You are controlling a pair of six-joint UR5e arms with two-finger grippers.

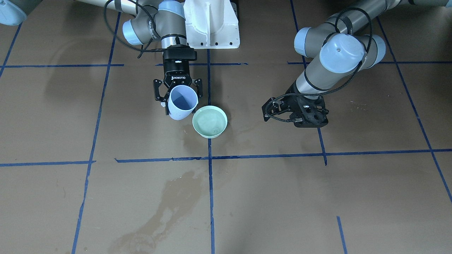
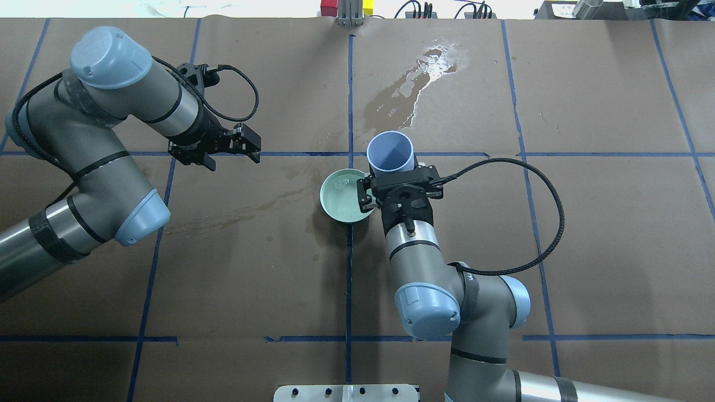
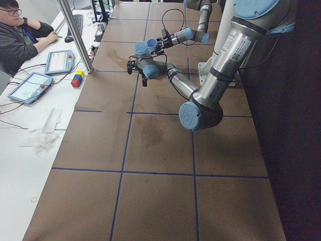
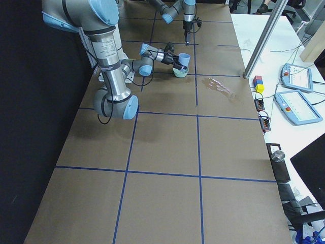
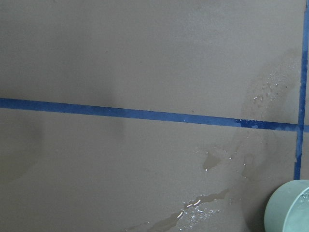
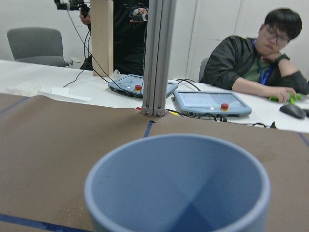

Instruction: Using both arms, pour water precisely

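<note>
The left arm's black two-finger claw [image 2: 215, 148] hangs over the brown paper-covered bench [image 2: 586, 240], well apart from the rest; it is open and empty. Clear water [image 2: 347, 192] lies in the round mint-green bowl [image 2: 328, 195]. Just beside it, the right arm's black claw [image 2: 397, 174] grasps a tilted pale blue plastic cup [image 2: 391, 152].

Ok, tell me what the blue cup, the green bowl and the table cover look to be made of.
The blue cup looks like matte plastic: even colour, thin wall. The green bowl is probably plastic too, smooth with a soft sheen; ceramic cannot be ruled out. The table cover seems brown paper: matte, darker blotches where wet, crossed by blue tape.
</note>
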